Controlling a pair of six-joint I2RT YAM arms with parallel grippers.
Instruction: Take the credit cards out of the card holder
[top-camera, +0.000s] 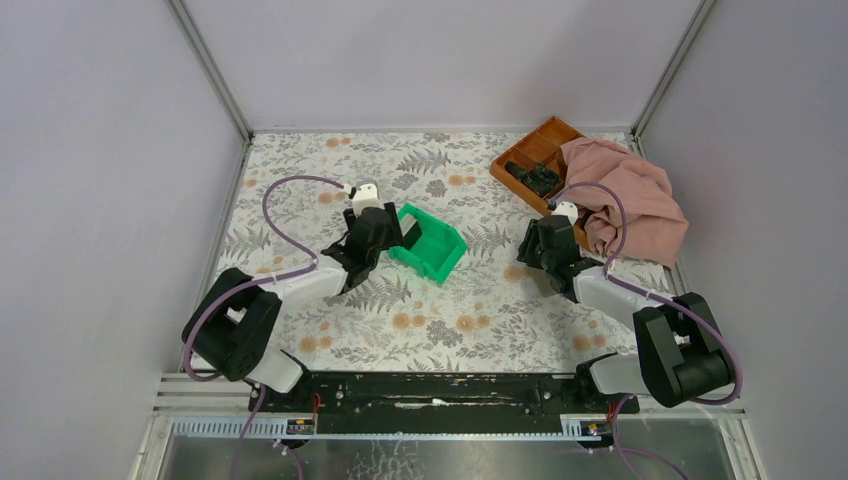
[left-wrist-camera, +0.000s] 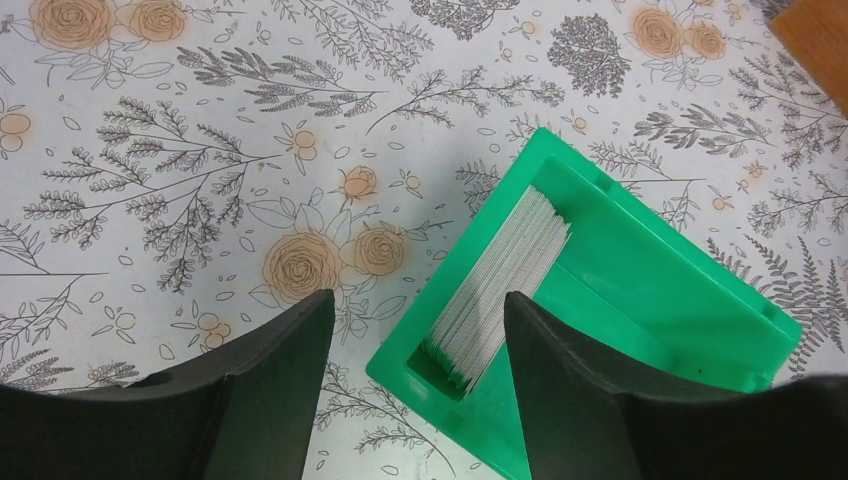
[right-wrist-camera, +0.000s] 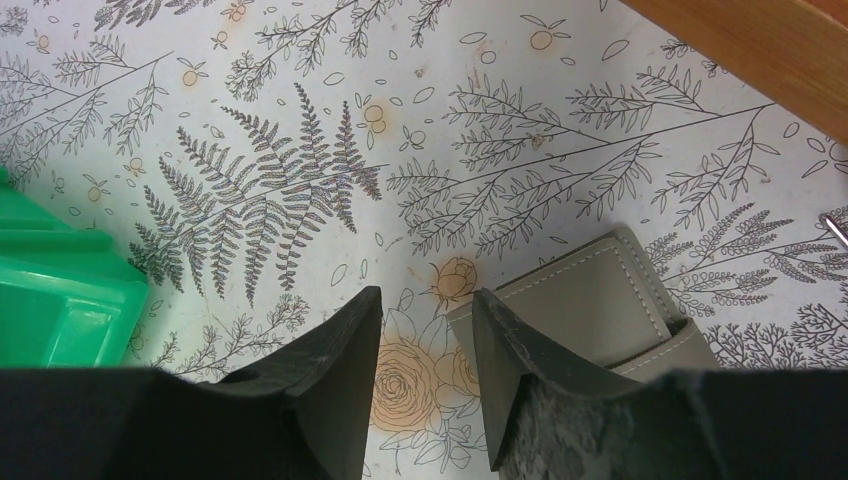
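- While hanging low over the floral table (top-camera: 470, 330), seen from above: left gripper (top-camera: 398, 240) at the green bin (top-camera: 445, 258), right gripper (top-camera: 538, 248) beside the orange-brown tray (top-camera: 530, 150) and pink cloth (top-camera: 630, 195).
- Left wrist: fingers (left-wrist-camera: 270, 390) spread, gripping nothing; credit cards (left-wrist-camera: 500, 285) stacked on edge inside the bin.
- Right wrist: fingers (right-wrist-camera: 330, 390) parted, empty; card holder (right-wrist-camera: 590, 305) flat on the table, one edge hidden behind a finger.

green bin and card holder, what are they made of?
The green bin looks like moulded plastic: glossy, uniform colour, soft highlights. The card holder is probably leather or faux leather, which one unclear: matte grey-beige, stitched seam along its edge.
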